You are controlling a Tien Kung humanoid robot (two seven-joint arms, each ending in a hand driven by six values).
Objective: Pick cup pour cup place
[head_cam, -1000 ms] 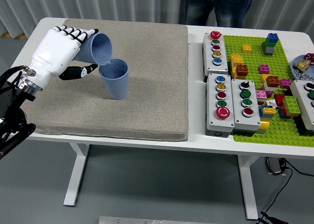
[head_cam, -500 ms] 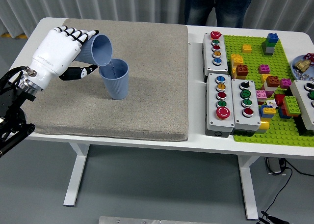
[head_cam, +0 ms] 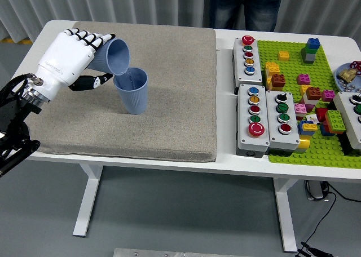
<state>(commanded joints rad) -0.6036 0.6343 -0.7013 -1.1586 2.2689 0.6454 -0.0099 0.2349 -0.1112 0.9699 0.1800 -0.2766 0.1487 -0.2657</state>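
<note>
Two blue cups are seen on the grey mat [head_cam: 169,99]. One cup [head_cam: 111,56] is held in the left hand [head_cam: 70,60], the fingers curled around its wall and the thumb pressed beneath. It is tipped on its side, its long axis running left to right, the mouth turned right and slightly down over the second cup [head_cam: 132,91]. The second cup is stood upright on the mat, mouth up, just below the tipped rim. Most of the mat to the right and toward the near edge is left bare. On the white table [head_cam: 225,155], four button boxes and one green brick plate [head_cam: 316,150] with bricks are placed at the right.
</note>
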